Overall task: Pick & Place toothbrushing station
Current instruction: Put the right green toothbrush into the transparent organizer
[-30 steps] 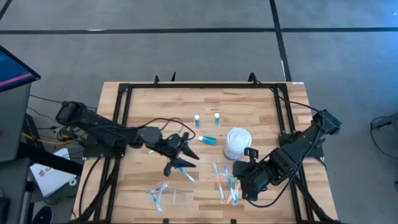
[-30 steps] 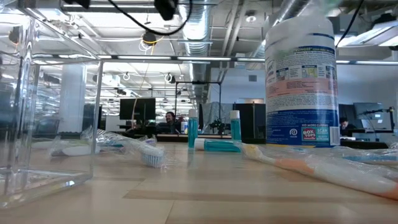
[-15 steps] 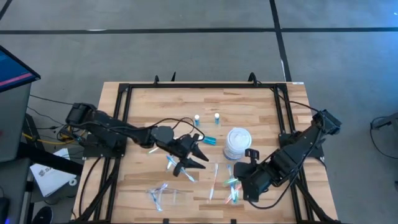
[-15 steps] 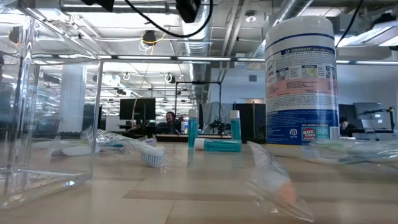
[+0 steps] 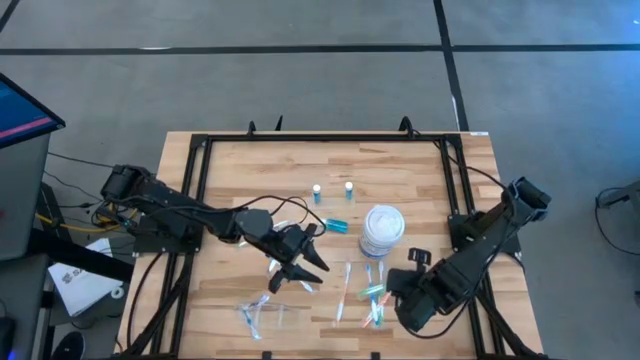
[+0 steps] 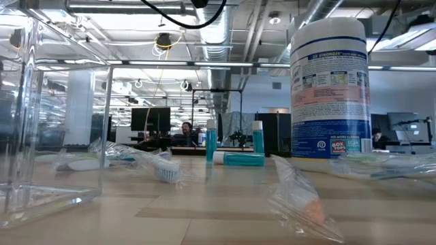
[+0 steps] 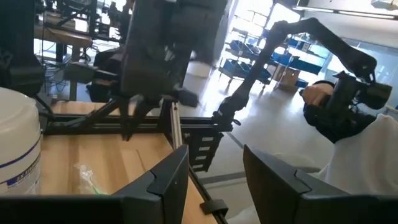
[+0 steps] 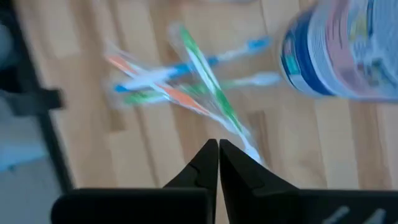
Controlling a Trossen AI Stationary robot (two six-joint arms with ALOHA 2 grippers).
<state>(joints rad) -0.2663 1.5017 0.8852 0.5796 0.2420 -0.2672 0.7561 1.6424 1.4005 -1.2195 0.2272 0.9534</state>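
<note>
Several wrapped toothbrushes (image 5: pixel 372 297) with blue, green and orange accents lie crossed on the table near its right front; one more (image 5: pixel 343 300) lies apart to their left. My right gripper (image 8: pixel 218 144) is shut and points down above the pile (image 8: pixel 186 87); whether it touches a wrapper I cannot tell. My left gripper (image 7: pixel 214 180) stands open and level at the table's middle (image 5: pixel 300 270), nothing between its fingers, over more toothbrushes (image 5: pixel 275 268). Two blue bottles (image 5: pixel 316 192) (image 5: pixel 349 188) stand upright at the back; a third (image 5: pixel 335 225) lies on its side.
A white wipes tub (image 5: pixel 382 230) stands just behind the toothbrush pile. A clear plastic box (image 5: pixel 262 312) sits near the front edge, left of centre (image 6: pixel 48 122). A black frame (image 5: pixel 200 150) runs around the tabletop. A person (image 7: pixel 348 106) shows beyond the table's right side.
My right gripper has sunk toward the toothbrushes and shifted a little toward the near edge, staying shut. The toothbrush pile lies much as it did half a second ago, and one wrapped brush still lies apart to its left.
</note>
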